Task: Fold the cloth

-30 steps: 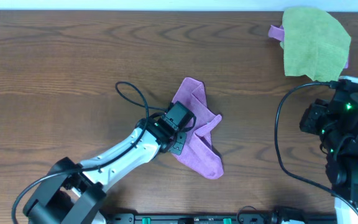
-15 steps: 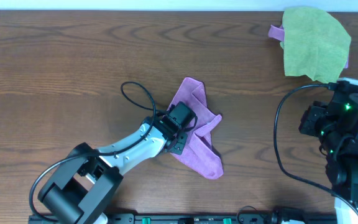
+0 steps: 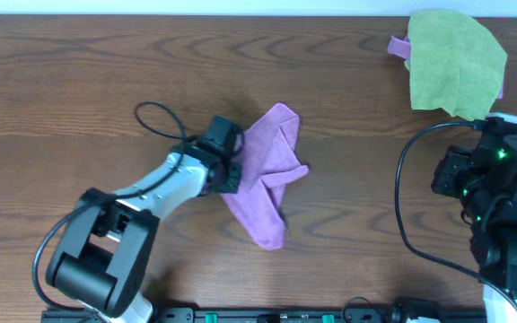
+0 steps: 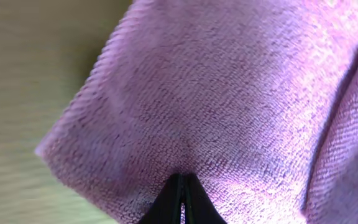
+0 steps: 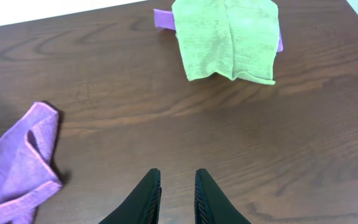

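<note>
Wooden table (image 3: 79,72) seen from above, with a lime-green cloth (image 3: 456,63) at its far right corner and the purple cloth (image 3: 263,179) lying rumpled, partly doubled over itself, near the middle. The left fingers (image 4: 182,200) are pressed together on the purple cloth's left edge (terry pile fills the wrist view), pinching it. The right fingers (image 5: 151,190) hang over bare wood, well apart from both cloths, parted by a narrow gap and holding nothing.
</note>
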`<state>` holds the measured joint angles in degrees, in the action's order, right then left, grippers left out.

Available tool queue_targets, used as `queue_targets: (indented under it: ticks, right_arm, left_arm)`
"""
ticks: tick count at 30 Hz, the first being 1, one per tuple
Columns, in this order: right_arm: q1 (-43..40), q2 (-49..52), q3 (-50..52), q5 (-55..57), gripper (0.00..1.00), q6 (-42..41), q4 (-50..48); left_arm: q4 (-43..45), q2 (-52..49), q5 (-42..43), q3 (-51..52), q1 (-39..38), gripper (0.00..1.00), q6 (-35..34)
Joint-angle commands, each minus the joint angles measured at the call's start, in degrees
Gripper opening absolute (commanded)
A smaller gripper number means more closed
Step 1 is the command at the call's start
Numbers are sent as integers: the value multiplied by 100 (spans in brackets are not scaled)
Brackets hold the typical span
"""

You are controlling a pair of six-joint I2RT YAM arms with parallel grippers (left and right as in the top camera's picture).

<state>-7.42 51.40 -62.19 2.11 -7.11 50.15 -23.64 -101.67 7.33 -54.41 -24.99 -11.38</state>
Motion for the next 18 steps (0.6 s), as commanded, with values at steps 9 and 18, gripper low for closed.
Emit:
queue_targets:
  ticks: [9,18]
  right_arm:
    - [-44,116,-101,-308,20,125,28]
    - [149,1102,-66,-1613,10,212,-9]
  left_arm:
    - [-122,-452,-643,-221,780,6,890]
    - [-216,-452,-621,-962,890,6,1014]
